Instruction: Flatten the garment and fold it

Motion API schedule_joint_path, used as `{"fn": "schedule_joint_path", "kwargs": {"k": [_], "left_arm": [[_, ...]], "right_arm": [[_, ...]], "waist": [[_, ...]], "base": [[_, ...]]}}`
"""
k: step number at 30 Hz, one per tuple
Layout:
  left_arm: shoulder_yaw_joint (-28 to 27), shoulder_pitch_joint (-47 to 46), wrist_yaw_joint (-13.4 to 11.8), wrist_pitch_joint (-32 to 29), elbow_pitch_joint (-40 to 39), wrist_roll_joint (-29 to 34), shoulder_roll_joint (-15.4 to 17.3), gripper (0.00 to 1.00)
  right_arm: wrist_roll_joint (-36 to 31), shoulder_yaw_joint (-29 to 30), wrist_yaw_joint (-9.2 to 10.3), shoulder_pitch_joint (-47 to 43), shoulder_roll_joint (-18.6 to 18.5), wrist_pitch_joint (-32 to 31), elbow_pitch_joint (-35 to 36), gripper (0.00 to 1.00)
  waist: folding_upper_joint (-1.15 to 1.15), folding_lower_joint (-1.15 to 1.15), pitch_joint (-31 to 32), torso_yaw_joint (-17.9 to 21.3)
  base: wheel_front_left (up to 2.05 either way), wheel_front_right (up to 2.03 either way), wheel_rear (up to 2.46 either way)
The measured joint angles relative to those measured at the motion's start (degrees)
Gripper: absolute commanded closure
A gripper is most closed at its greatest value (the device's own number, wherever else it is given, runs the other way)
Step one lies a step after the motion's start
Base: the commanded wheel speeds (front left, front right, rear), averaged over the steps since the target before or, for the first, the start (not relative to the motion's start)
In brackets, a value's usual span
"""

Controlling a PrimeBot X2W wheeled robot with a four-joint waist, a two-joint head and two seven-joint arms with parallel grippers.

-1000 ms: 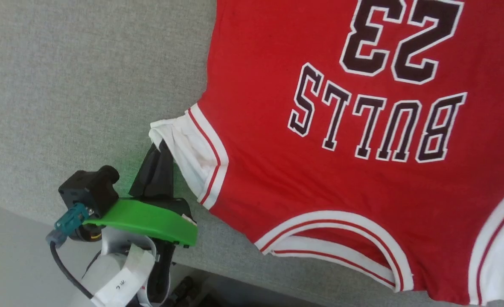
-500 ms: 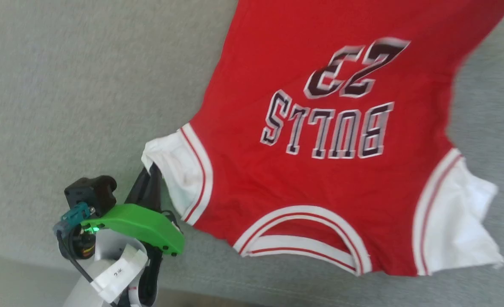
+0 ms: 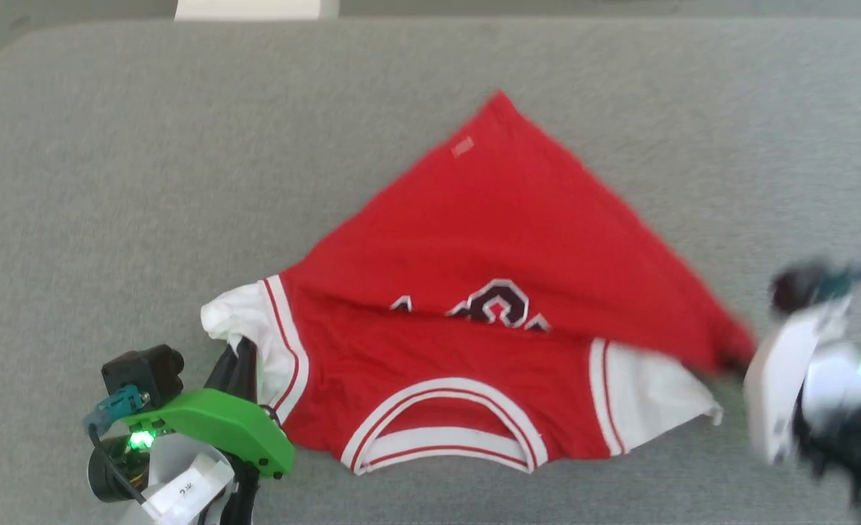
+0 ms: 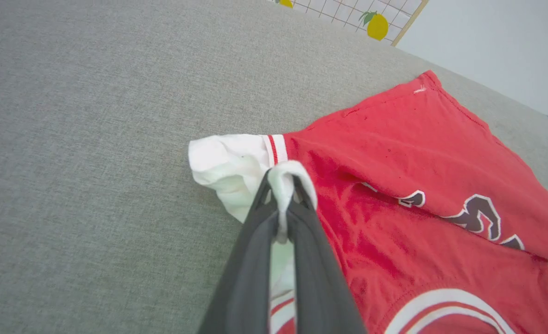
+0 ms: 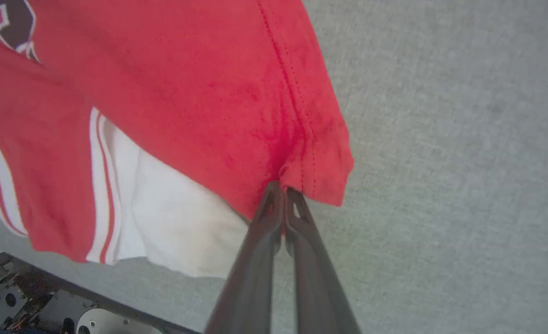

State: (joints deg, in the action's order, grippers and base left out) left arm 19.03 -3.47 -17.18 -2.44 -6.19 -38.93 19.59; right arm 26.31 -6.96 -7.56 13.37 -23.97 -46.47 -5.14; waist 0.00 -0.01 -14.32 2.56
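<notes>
Since 1 s before, the far hem of the shirt (image 3: 488,240) had come over its front, so a red flap hid most of the dark print (image 3: 496,306). The head camera had swung too, and the right claw (image 3: 730,362) had come into its view.

From the head, the shirt lay on the grey pad (image 3: 109,182) with its collar (image 3: 445,384) nearest the robot and the flap tapering to a point on the far side. At lower left, the left claw (image 3: 244,357) met the left sleeve (image 3: 237,321). At the right edge, the blurred right claw met the flap's red corner, which lay over the right sleeve (image 3: 656,397).

From the left wrist, the 2 fingers (image 4: 255,241) were closed on a pinch of white sleeve cloth. The rest of the sleeve bunched on the pad just beyond them, and the red body spread off to the right.

From the right wrist, the 2 fingers (image 5: 260,241) were shut on the stitched red hem corner. The white sleeve showed beneath the flap, to the left of the fingers. Grey pad lay to their right.
</notes>
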Motion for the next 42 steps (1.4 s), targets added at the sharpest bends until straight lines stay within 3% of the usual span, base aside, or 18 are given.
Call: {"fn": "schedule_joint_path", "kwargs": {"k": [5, 9, 10, 11, 16, 22, 29, 37, 42], "left_arm": [[0.0, 0.2, 0.1, 0.0, 0.6, -0.4, 0.0, 1.00], [0.0, 0.3, 0.1, 0.0, 1.3, -1.2, 0.0, 1.00], [0.0, 0.3, 0.2, 0.0, 1.5, -1.5, 0.0, 1.00], [-0.1, 0.3, 0.2, 0.0, 1.6, -1.6, 0.0, 1.00], [-0.1, 0.8, 0.2, 0.0, 2.1, -1.9, 0.0, 1.00], [-0.2, 1.0, 0.2, -0.2, 2.0, -2.0, 0.2, 1.00], [0.1, 1.1, 0.0, -0.3, 1.5, -2.0, 0.2, 1.00], [0.9, 0.3, 0.0, -0.6, 0.0, -1.6, 0.3, 1.00], [2.1, -2.2, 0.2, -0.8, -1.1, -1.0, 0.1, 1.00]], "right_arm": [[0.0, -0.2, 0.00, -9.1, 4.3, -1.5, 0.6, 1.00], [-0.5, -0.9, 0.00, -11.2, 5.9, -2.4, 0.3, 1.00], [-0.7, -0.7, 0.00, -11.2, 6.0, -2.0, 0.4, 0.64], [-0.7, -0.2, 0.00, -11.2, 6.3, -1.3, 0.5, 0.00], [-0.8, 3.9, 0.00, -10.2, 7.3, 3.8, 2.6, 0.00], [-1.4, 10.8, 0.00, -5.0, 8.8, 16.0, 7.7, 0.00], [-1.8, 10.3, 0.00, 0.9, 10.2, 29.4, 6.7, 0.00], [-4.1, 5.4, 0.01, 12.4, 10.3, 31.7, -1.9, 0.00], [-6.6, 1.3, 0.01, 23.4, 9.2, 28.2, -8.3, 0.00]], "waist": [[0.00, 0.00, 2.2, 1.4], [0.00, 0.00, 2.6, 1.4], [0.00, 0.00, 2.6, 1.3], [0.00, 0.00, 2.7, 1.3], [0.00, 0.00, 3.6, 1.4], [0.00, 0.00, 4.7, 1.7], [0.00, 0.00, 4.7, 1.3], [0.00, 0.00, 1.8, -0.2], [0.00, 0.01, -1.4, -1.8]], "base": [[0.00, 0.00, 0.00], [0.00, 0.00, 0.00], [0.00, 0.00, 0.00], [0.00, 0.00, 0.00], [0.00, 0.00, 0.00], [0.00, 0.00, 0.00], [0.00, 0.00, 0.00], [0.00, 0.00, 0.00], [0.00, 0.00, 0.00]]}}
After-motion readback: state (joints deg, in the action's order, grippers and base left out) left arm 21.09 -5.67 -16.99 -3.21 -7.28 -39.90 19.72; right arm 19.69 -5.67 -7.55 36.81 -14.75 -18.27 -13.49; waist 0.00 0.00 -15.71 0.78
